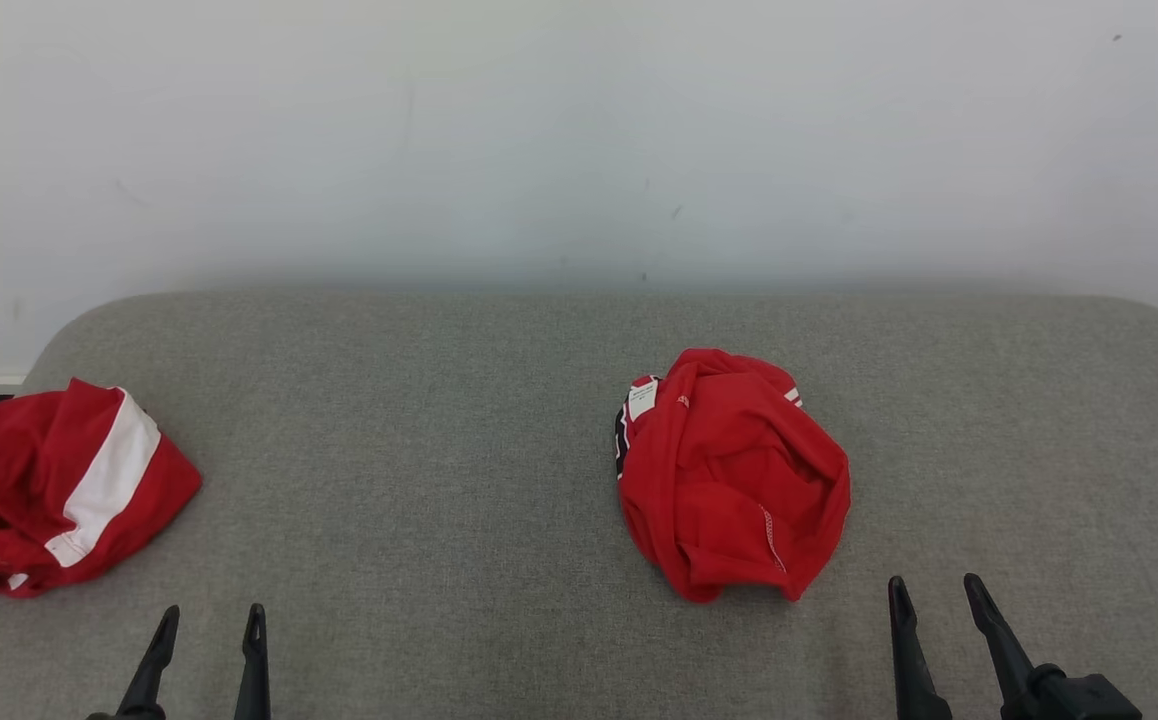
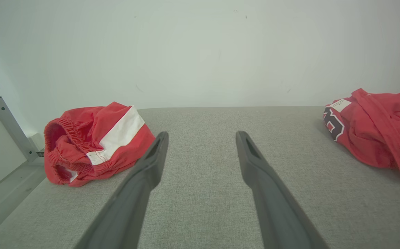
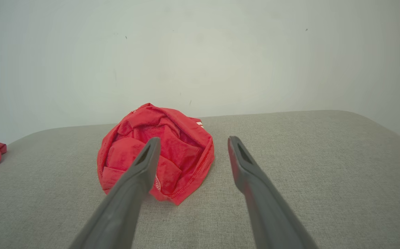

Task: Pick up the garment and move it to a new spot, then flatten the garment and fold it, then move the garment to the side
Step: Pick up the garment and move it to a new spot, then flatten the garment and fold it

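A crumpled red garment (image 1: 734,478) with a white label lies bunched on the grey fabric surface (image 1: 419,420), right of centre. It also appears in the right wrist view (image 3: 172,145) and at the right edge of the left wrist view (image 2: 376,131). My right gripper (image 1: 934,580) is open, just near and right of that bundle, touching nothing; its fingers (image 3: 194,138) point past the bundle's right side. My left gripper (image 1: 214,610) is open and empty at the lower left (image 2: 202,133).
A second red garment with a white stripe and an elastic waistband (image 1: 59,485) lies bunched at the surface's left edge (image 2: 93,141). A pale wall (image 1: 579,140) stands behind. A metal frame post (image 2: 10,128) stands beyond the left edge.
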Available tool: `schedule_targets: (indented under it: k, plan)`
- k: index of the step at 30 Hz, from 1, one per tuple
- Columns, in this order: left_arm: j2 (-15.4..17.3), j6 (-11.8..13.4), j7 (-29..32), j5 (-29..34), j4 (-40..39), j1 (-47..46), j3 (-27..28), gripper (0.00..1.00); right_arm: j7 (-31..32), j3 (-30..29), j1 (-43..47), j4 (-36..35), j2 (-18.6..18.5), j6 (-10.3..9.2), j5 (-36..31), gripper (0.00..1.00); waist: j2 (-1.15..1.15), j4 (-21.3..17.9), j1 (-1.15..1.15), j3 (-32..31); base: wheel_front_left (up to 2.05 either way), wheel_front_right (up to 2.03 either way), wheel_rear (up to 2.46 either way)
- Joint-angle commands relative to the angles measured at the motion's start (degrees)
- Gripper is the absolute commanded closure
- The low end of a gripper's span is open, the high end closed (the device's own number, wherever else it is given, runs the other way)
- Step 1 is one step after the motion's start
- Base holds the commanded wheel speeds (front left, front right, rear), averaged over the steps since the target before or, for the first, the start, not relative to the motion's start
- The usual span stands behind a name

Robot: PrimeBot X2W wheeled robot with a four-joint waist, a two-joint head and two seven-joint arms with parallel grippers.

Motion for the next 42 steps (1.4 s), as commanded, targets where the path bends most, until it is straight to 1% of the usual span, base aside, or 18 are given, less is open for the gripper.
schedule_targets:
  k: [1, 34, 42]
  plan:
    - [0.25, 0.04, -0.19, -0.32, 0.06, 0.52, -0.04, 0.00, -0.29, 0.11, 0.30, -0.05, 0.08, 0.20, -0.07, 0.00, 0.00, -0.06, 0.00, 0.06, 0.00, 0.00, 0.00]
    - [1.17, 0.74, -0.20, -1.37, 0.14, -0.76, -0.87, 0.00, -0.29, -0.06, 0.05, 0.06, 0.09, 0.20, -0.03, 0.00, 0.00, -0.55, 0.00, 1.02, 0.00, 0.00, 0.00]
    - [1.14, 1.08, -0.20, -1.34, -0.30, -1.38, -0.94, 0.00, -0.29, 0.09, 0.22, 0.48, 0.09, 0.20, 0.34, 0.00, 0.00, -0.13, 0.00, 1.36, 0.00, 0.00, 0.00]
